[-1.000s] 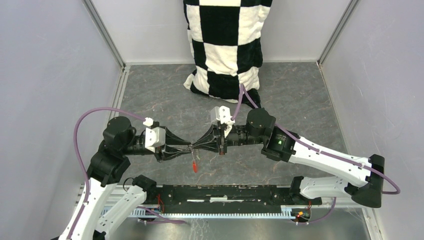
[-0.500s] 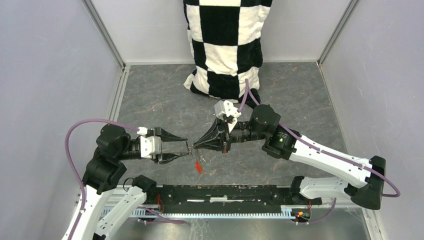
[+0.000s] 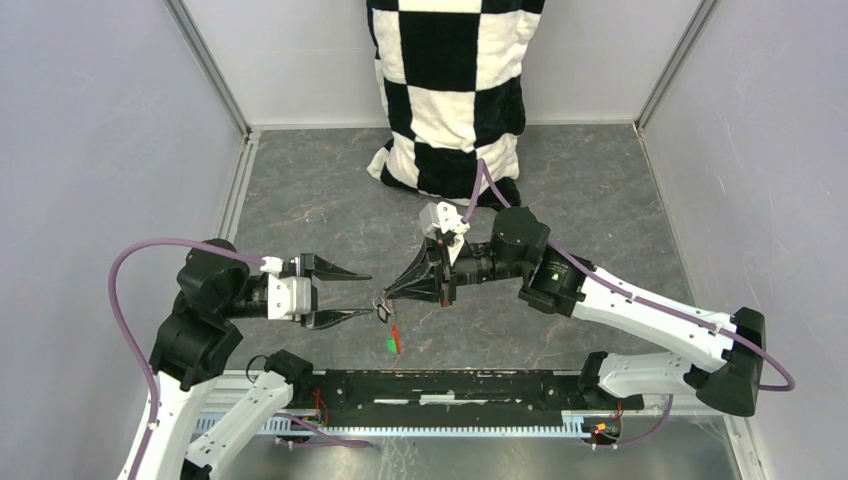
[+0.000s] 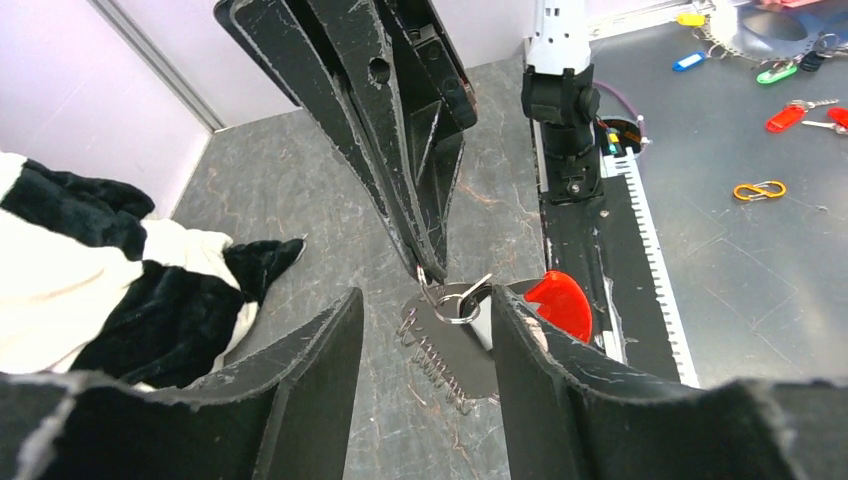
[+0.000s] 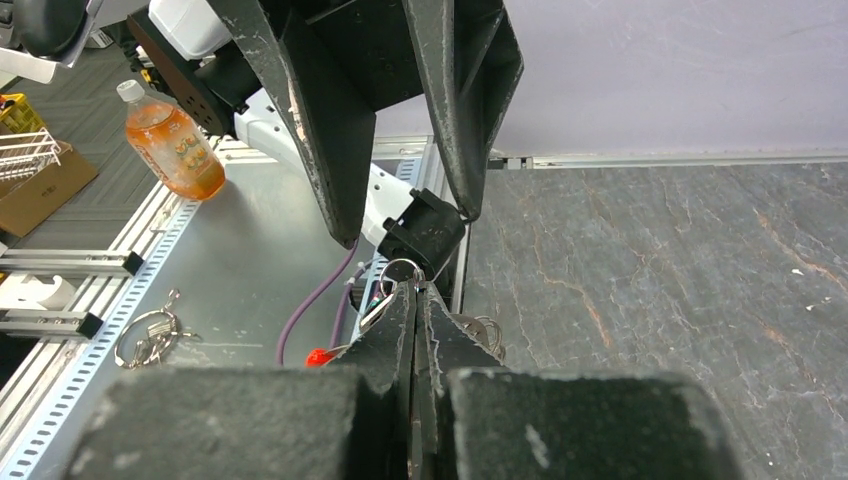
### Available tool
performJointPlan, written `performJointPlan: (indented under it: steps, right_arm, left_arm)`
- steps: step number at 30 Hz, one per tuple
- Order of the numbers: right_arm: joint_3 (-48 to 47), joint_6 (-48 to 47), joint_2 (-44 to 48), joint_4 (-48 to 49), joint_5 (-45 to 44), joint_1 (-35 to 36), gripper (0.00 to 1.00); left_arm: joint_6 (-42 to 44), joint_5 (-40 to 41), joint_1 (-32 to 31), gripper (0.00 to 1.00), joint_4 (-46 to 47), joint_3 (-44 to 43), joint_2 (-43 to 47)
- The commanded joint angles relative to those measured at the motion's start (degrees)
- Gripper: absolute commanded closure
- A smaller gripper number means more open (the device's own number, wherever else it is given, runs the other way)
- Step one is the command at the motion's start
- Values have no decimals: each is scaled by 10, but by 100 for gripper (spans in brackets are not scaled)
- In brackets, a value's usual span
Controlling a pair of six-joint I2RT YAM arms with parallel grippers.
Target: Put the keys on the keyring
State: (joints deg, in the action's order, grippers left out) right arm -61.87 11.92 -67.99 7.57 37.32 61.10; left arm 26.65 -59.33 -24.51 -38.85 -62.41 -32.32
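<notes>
— What else lies around the worktop?
— A black-and-white checked cloth is heaped at the far wall, well apart from both arms. Past the near rail, the right wrist view shows an orange drink bottle and a loose bunch of rings. The left wrist view shows coloured key tags and an orange carabiner.
— Is any print readable?
— The bottle's label is too small to read.
— And the keyring?
— It is held above the worktop between the arms, pinched at its rim by the closed right hand. Its red tag dangles, with the green key beside the tag's tip. The right hand's own fingers hide only part of the ring from its camera. The left hand is just beside the ring, spread wide and gripping nothing.
</notes>
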Motion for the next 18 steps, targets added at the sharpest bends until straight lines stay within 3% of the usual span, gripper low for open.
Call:
performJointPlan:
  steps: [1, 7, 18]
  right_arm:
    - [-40, -11, -2, 7, -2, -1, 100]
    - [-44, -15, -7, 4, -1, -1, 100]
    - [-40, -12, -7, 12, 0, 0, 100]
  left_arm:
    - [-25, -29, 0, 46, 14, 3, -21]
    - [-71, -34, 1, 60, 45, 24, -41]
    - [-67, -24, 1, 78, 46, 36, -34]
